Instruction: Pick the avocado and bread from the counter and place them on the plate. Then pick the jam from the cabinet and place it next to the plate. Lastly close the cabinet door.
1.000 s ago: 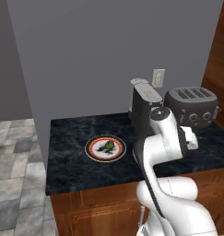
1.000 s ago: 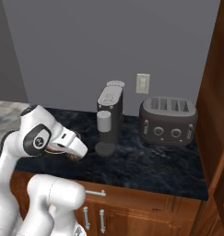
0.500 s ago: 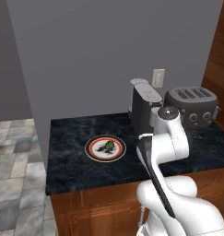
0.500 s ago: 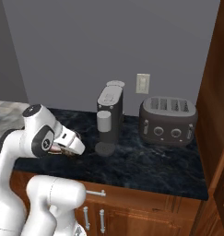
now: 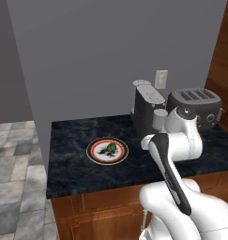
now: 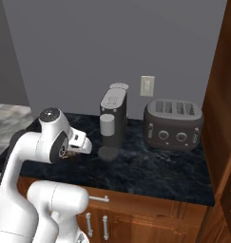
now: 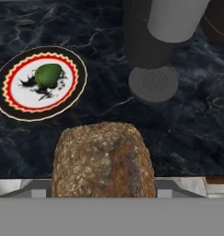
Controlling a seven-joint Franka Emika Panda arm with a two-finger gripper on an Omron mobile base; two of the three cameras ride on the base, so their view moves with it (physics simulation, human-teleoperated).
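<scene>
- Hand view, left: the avocado point(image 7: 48, 75) already sits on the plate point(image 7: 12, 108); aim for its bare side
- Middle: the bread point(image 7: 103, 160) seems clamped between half-spread jaws; carry it level
- Right: skirt the coffee machine point(image 7: 155, 32)

Kitchen: toaster point(image 6: 174, 125), coffee maker point(image 6: 112, 117), counter point(image 6: 150, 168)

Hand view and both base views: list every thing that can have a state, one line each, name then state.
avocado: lying on the plate, near its centre
plate: flat on the counter, holds the avocado alone
bread: held in the gripper, above the counter, not yet on the plate
gripper: closed on the bread
coffee machine: upright on the counter
toaster: upright, slots empty
counter: bears the plate, coffee machine and toaster
</scene>
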